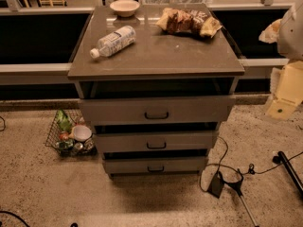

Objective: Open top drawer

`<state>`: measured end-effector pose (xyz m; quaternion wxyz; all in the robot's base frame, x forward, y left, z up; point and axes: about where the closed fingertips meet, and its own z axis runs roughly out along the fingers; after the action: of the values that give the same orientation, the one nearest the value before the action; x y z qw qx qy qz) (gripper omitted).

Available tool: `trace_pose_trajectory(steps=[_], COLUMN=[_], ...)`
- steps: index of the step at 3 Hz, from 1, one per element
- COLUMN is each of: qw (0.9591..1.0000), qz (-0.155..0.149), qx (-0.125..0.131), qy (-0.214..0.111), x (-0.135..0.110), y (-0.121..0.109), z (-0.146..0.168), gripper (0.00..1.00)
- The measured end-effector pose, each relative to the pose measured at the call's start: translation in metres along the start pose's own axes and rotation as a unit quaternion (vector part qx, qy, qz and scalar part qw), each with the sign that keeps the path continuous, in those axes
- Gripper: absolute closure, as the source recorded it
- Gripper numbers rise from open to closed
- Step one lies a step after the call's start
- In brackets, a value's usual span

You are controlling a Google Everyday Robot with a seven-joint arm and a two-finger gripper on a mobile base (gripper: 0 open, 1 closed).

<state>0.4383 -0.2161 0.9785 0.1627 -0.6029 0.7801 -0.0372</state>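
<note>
A grey cabinet stands in the middle with three drawer fronts stacked. The top drawer (156,109) is the widest and tallest front, with a small dark loop handle (156,115) at its centre. A dark gap shows between its top edge and the cabinet top, and the front stands out further than the two below. My gripper (282,100), cream and white, hangs at the right edge of the view, to the right of the cabinet. It is well above the top drawer and well apart from the handle, holding nothing that I can see.
On the cabinet top (156,56) lie a plastic water bottle (113,41), a bowl (124,7) and a snack bag (188,21). The two narrower drawers (156,142) sit below. A wire basket (71,134) of items stands on the floor at left. Cables and a stand (232,181) lie at right.
</note>
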Motion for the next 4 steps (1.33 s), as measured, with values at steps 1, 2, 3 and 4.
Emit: trace_pose_trajectory(steps=[1,2,3,4], qw=[1.0,0.9994,0.9962,0.9889], qz=[-0.003,-0.022,-0.049,-0.059], qx=[-0.003,-0.021,-0.07,-0.122], qy=[0.002,0.014,-0.016,-0.061], x=[0.0,-0.002,-0.012,-0.024], y=[0.001,0.006,0.023,0.046], z=[0.004,0.028,0.088,0.145], gripper=[0.0,0.0,0.0,0.0])
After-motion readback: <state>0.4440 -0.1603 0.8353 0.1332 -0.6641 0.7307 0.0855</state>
